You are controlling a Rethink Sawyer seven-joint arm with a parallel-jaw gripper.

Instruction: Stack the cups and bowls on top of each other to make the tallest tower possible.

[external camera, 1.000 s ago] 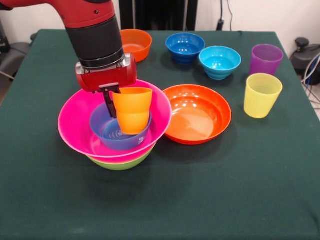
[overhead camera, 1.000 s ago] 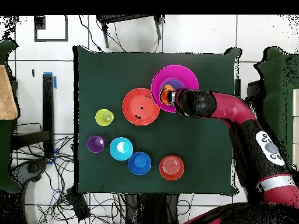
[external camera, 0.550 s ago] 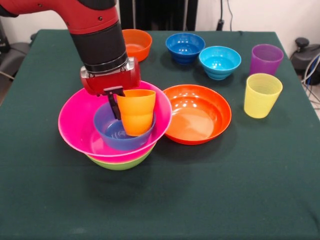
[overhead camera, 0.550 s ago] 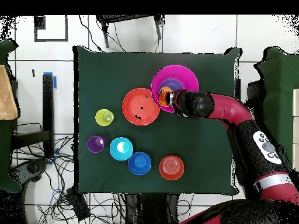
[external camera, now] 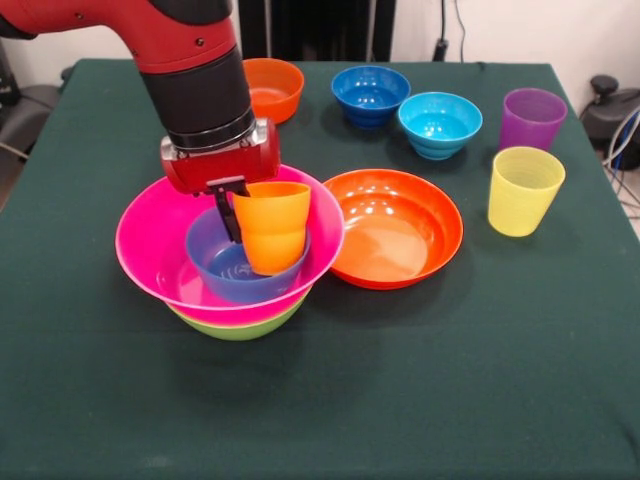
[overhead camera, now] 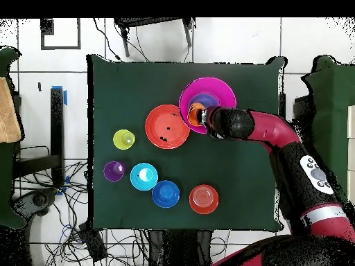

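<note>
The tower is a lime green bowl (external camera: 240,322) with a large pink bowl (external camera: 150,255) nested in it and a small blue bowl (external camera: 225,270) inside that. An orange cup (external camera: 272,225) stands in the blue bowl, leaning slightly. My gripper (external camera: 243,222) is shut on the cup's left wall, with one black finger (external camera: 231,215) showing outside it and the other hidden inside. From above, the gripper (overhead camera: 202,116) and the orange cup (overhead camera: 195,112) sit over the pink bowl (overhead camera: 220,87). A yellow cup (external camera: 524,190) and a purple cup (external camera: 531,118) stand at the right.
A shallow orange bowl (external camera: 395,228) lies just right of the tower, almost touching the pink rim. A small orange bowl (external camera: 272,88), a dark blue bowl (external camera: 370,93) and a cyan bowl (external camera: 440,123) line the far side of the green table (external camera: 400,400).
Over the second, the gripper shifted slightly right with the orange cup, and the blue bowl slid right with it. Hardly anything moved in the last half second.
</note>
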